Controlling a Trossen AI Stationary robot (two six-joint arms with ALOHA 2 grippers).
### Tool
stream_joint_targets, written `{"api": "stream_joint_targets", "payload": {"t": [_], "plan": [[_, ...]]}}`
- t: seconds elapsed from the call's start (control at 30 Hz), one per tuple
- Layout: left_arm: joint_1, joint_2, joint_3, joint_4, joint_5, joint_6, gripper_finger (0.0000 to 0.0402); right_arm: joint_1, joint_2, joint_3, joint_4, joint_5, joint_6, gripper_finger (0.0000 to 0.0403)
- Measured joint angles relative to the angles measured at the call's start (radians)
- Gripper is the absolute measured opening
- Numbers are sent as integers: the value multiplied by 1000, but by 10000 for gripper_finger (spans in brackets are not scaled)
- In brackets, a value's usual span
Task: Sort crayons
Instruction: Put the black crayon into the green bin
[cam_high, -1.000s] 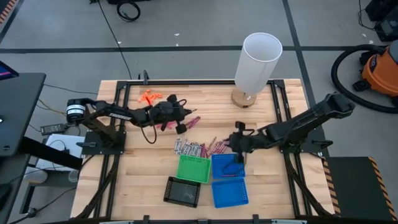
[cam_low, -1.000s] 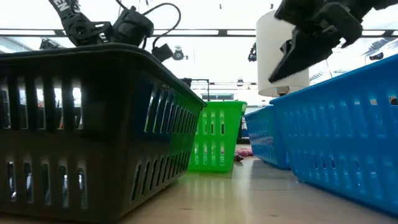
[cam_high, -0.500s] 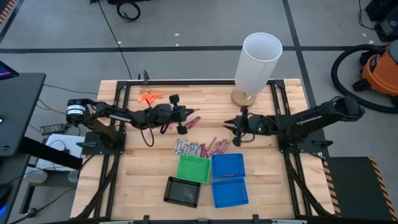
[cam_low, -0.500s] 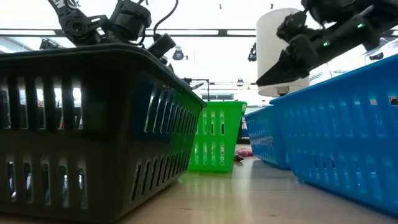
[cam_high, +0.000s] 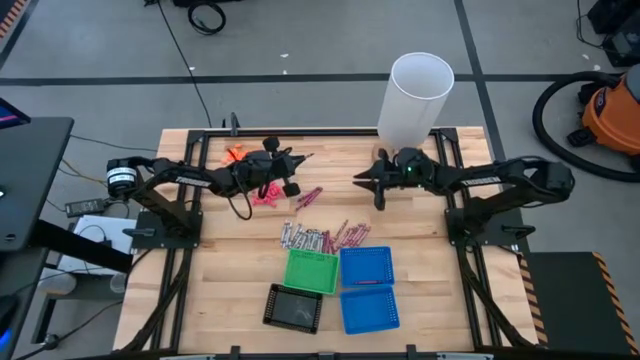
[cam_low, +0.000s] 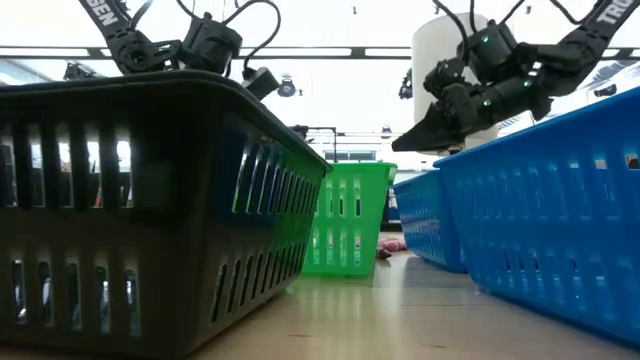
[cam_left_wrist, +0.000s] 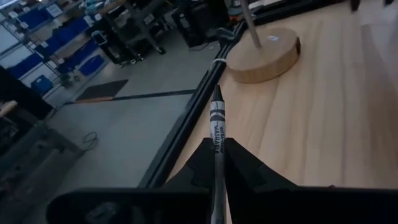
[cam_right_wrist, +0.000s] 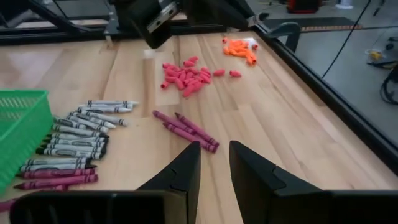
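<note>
My left gripper (cam_high: 293, 163) is above the table's far left part, over the coral-pink bits (cam_high: 268, 190), and is shut on one grey crayon (cam_left_wrist: 216, 127). My right gripper (cam_high: 360, 180) is open and empty, raised near the wooden lamp base (cam_high: 392, 158); its fingers show apart in the right wrist view (cam_right_wrist: 214, 163). Several grey and maroon crayons (cam_high: 325, 238) lie flat in a pile just beyond the trays. A few maroon crayons (cam_high: 308, 195) lie apart from the pile. One red crayon (cam_high: 368, 283) lies in the blue tray (cam_high: 366, 265). My left gripper pinches the grey crayon between its two fingers (cam_left_wrist: 200, 163), on the lower part of its shaft (cam_left_wrist: 216, 152). The crayon lies along the fingers, and its pointed tip (cam_left_wrist: 216, 94) sticks out forward past them. It is lifted clear of the table.
A green tray (cam_high: 311, 270), a second blue tray (cam_high: 368, 308) and a black tray (cam_high: 293, 307) stand near the front edge. A tall white cylinder (cam_high: 418, 95) stands on the lamp base at the far right. Orange bits (cam_high: 238, 153) lie at the far left.
My right gripper has gone from above the blue tray toward the table's far edge, ending near the lamp base. My left gripper has gone toward the far edge and a little left, away from the maroon crayons.
</note>
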Motion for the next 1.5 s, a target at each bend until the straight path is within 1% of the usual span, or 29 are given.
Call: {"api": "stream_joint_targets", "payload": {"t": [0.17,0.27,0.4,0.53,0.63,0.7,0.83,0.93,1.07,1.17,1.27,1.33,1.5], "plan": [[-35,0,0,1,2,-62,18,-63,17,4,9,-43,45,93],[-78,0,0,0,6,-111,18,-63,1,5,2,-85,96,93],[-142,0,0,-1,50,-156,18,-24,-7,5,-10,-85,106,93],[-209,0,18,-21,50,-226,18,27,-9,5,-9,-60,132,93],[-259,0,61,-118,50,-262,18,85,-9,5,-7,-44,157,93],[-291,0,104,-219,50,-280,18,134,-9,5,-10,-6,166,93],[-349,0,198,-418,50,-331,18,225,-9,5,-11,103,180,93],[-389,0,245,-515,57,-360,18,280,-8,5,-17,177,178,93],[-438,0,259,-525,107,-404,18,327,-8,5,-13,230,188,93],[-471,0,259,-528,116,-434,18,359,-8,5,-17,263,232,93],[-500,0,259,-531,117,-494,18,407,-8,5,-30,320,263,93],[-522,0,259,-533,115,-527,18,441,-8,16,-69,356,267,93],[-576,0,259,-553,116,-594,18,491,-7,83,-253,428,265,93]]}}
